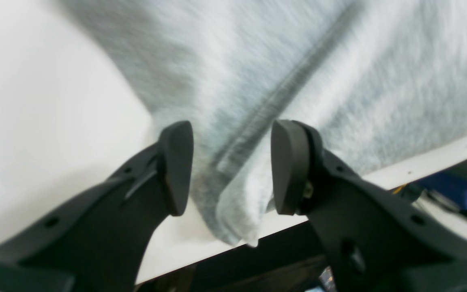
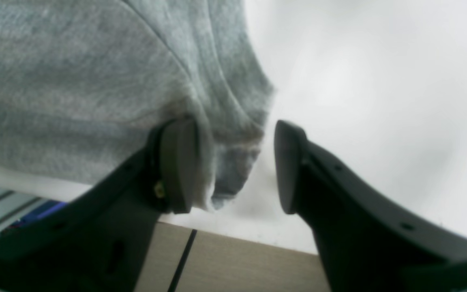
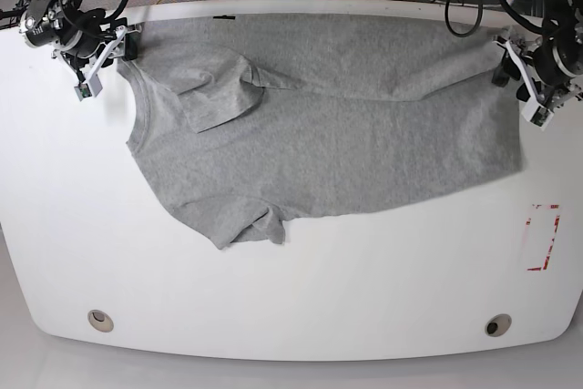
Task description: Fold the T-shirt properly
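Across the white table (image 3: 301, 307), the T-shirt (image 3: 337, 148) is lying spread, its far edge folded over. Left gripper (image 1: 231, 168) and right gripper (image 2: 235, 166) both have jaws apart, cloth corners between the pads, unclamped. Risk: withdrawing pads may be snagging fabric, dragging the fold askew.

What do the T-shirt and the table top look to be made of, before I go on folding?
T-shirt: soft knit cloth, probably cotton jersey, matte heather grey; the left wrist view shows a fuzzy mottled weave, a stitched seam and limp folds. Table: smooth, hard white board, likely laminate or painted wood, slightly glossy; it shows faint sheen, a thin clean edge and two round fittings near the front.
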`<state>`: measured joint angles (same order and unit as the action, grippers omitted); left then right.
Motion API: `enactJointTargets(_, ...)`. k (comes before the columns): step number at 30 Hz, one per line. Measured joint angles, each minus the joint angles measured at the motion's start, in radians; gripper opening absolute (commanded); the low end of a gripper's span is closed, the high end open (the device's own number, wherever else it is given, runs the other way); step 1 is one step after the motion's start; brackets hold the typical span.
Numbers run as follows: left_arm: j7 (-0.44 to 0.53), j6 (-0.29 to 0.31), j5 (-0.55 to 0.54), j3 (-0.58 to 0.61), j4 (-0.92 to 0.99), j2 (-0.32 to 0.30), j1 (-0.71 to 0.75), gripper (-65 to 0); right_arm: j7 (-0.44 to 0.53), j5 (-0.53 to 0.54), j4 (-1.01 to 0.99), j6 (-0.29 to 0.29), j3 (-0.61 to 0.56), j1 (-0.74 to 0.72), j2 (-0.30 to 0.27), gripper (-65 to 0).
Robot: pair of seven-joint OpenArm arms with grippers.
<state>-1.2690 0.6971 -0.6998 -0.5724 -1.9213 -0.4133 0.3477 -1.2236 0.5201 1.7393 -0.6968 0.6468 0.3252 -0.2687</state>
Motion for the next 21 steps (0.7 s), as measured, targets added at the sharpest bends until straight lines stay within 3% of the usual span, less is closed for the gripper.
enactJointTargets(4, -0.013, 0.000, -0.024, -0.025, 0.003, 0.006, -0.035, -35.8, 0.001, 0.000, 0.000, 0.000, -0.001, -0.007, 0.000, -36.1)
enactJointTargets(12, -0.002, 0.000, 0.257, -0.021, 0.098, 0.064, -0.093, -35.8, 0.000, 0.000, 0.000, 0.000, -0.001, -0.008, 0.000, -36.1)
enactJointTargets(18, -0.002, 0.000, 0.342, 0.008, 0.170, 0.074, -0.116, -36.1, 0.000, 0.000, 0.000, 0.000, -0.001, -0.008, 0.000, -36.1)
enactJointTargets(21, 0.009, 0.000, 0.328, 0.047, 0.170, 0.073, -0.114, -36.2, 0.001, 0.000, 0.000, 0.000, -0.001, -0.008, 0.000, -36.1)
